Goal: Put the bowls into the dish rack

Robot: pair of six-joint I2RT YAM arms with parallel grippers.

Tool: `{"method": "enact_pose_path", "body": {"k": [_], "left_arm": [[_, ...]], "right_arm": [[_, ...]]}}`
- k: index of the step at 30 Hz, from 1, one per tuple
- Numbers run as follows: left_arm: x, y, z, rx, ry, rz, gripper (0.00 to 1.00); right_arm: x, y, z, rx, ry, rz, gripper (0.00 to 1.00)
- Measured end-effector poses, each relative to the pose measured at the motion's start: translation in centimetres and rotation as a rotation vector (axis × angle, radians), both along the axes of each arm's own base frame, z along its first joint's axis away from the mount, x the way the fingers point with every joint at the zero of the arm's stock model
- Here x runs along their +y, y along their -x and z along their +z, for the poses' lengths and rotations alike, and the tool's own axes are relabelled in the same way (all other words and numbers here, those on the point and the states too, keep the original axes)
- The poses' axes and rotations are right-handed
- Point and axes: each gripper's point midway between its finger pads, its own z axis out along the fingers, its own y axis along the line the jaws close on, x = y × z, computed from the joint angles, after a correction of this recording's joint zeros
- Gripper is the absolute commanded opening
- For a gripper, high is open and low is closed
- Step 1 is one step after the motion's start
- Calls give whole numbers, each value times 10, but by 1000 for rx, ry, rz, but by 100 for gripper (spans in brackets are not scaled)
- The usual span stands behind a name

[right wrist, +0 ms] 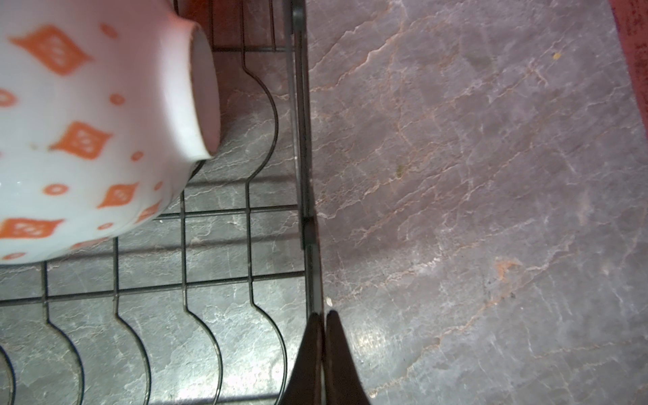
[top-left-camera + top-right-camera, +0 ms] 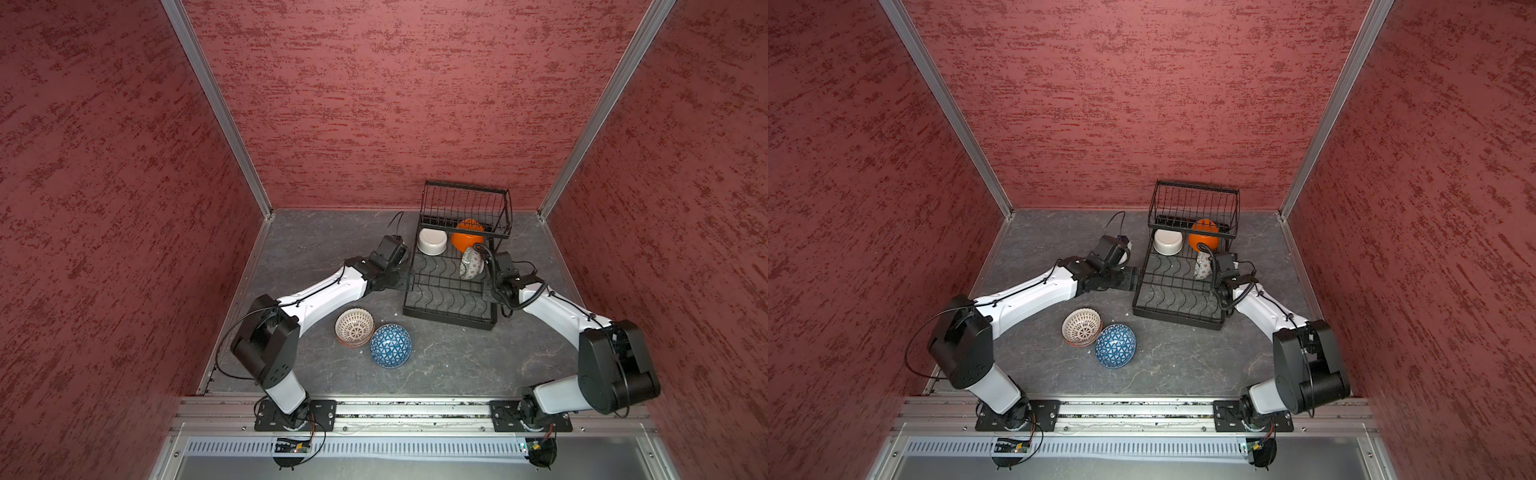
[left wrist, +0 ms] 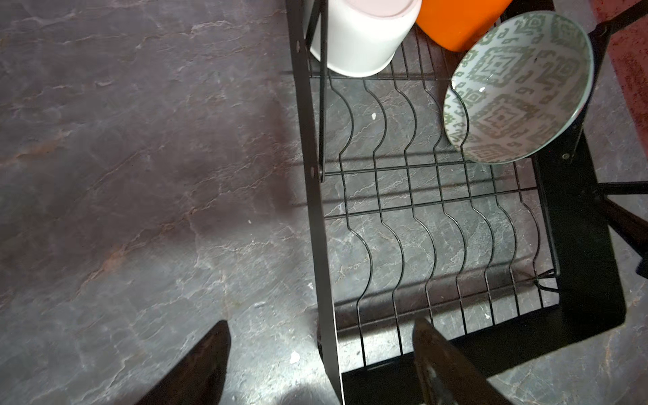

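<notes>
Mid-load: white bowl [image 2: 432, 241] and two more in the rack [image 2: 449, 319], blue bowl [image 2: 390, 345] on the desk [image 2: 457, 365] before it; my left end effector [image 3: 319, 322], open astride its left rail, should, I reckon, fetch blue next, my right end effector [image 1: 324, 314] being shut at its right rail.

Orange bowl [image 2: 466, 241], black wire rack [image 2: 449, 318]

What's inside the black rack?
Three bowls: a white bowl, an orange bowl partly hidden under the upper basket, and a patterned bowl standing on edge. Anything behind the orange one is covered.
</notes>
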Motion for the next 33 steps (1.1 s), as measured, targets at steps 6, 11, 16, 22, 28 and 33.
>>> {"method": "enact_pose_path", "body": {"k": [6, 11, 16, 22, 28, 33], "left_arm": [[-7, -9, -25, 51, -74, -2, 61], [-7, -13, -37, 76, -126, 2, 54], [-10, -17, -46, 84, -167, -3, 44], [-12, -17, -56, 101, -202, -9, 29], [-12, -16, -63, 113, -217, -7, 17], [-15, -15, -62, 108, -212, -12, 8]], "right_arm": [[0, 0, 0, -1, -9, -4, 2], [0, 0, 0, -1, -14, -6, 2], [0, 0, 0, -1, -16, -7, 2], [0, 0, 0, -1, -17, -7, 2], [0, -1, 0, -3, -18, -7, 2], [1, -2, 0, -4, -22, -9, 2]]}}
